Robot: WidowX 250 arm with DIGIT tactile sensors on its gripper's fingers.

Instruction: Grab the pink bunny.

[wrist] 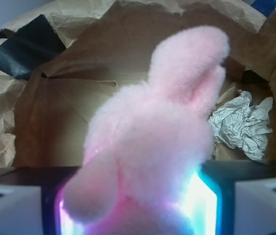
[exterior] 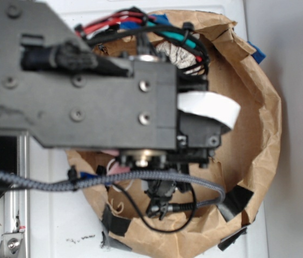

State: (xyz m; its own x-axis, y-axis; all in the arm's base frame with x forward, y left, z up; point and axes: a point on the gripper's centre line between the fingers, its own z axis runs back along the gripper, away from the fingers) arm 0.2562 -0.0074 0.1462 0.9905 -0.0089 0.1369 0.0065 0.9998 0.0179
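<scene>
pink bunny [wrist: 152, 147] clamped between gripper [wrist: 138, 210] pads, paper bag wall [wrist: 45, 122] close behind

Matte black arm [exterior: 87, 91] of flat plates, round silver screws set in its top face, red, teal and black wires [exterior: 141, 27] bundled at the wrist, a grey braided cable [exterior: 87, 181] slung beneath, a white band [exterior: 210, 107] — curved — near the tip, pale fingers [wrist: 11, 208] with lit pads — pink and cyan glow.

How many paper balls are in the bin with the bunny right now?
1. A crumpled white paper ball lies on the bin floor, right of the bunny in the wrist view. The arm hides much of the bin from above, so more may be hidden.
</scene>
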